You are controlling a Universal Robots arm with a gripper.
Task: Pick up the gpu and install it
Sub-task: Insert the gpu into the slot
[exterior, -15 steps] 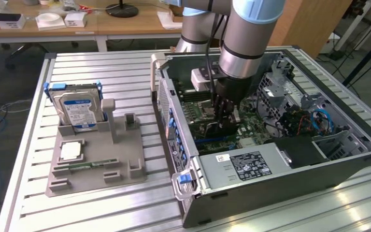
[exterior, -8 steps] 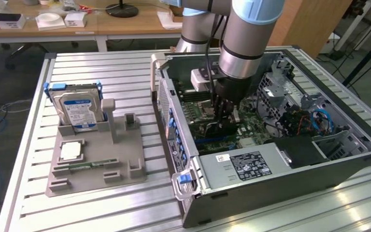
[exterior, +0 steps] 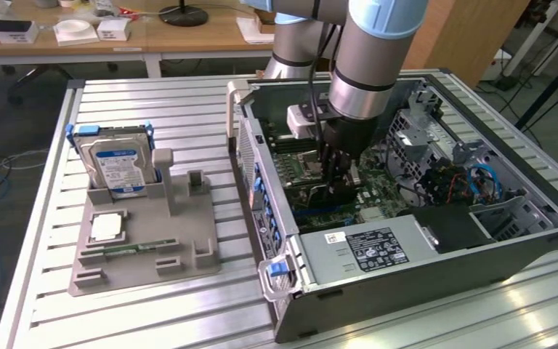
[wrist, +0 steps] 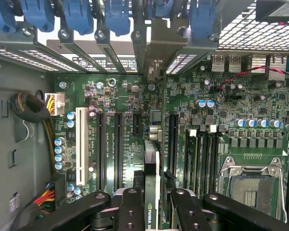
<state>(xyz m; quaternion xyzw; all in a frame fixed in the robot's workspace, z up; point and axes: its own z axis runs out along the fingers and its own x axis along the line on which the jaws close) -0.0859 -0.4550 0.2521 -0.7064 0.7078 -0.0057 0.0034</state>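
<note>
The bench point(exterior: 163, 305) of ribbed metal carries an open computer case point(exterior: 473, 276) lying on its side, on the exterior view's right, and a grey holder point(exterior: 143, 247) on the exterior view's left. The arm point(exterior: 376, 58) reaches straight down into the case. Inside lies the green motherboard point(wrist: 120, 96), with long black slots and a white slot point(wrist: 80, 144). The hand point(wrist: 151, 211) is clamped on the gpu point(wrist: 152, 178), its black fingers point(wrist: 130, 211) pressing either face of the thin card, which stands on edge over the motherboard between two black slots. A hard drive point(exterior: 119, 163) stands upright in the holder, well apart from the case.
</note>
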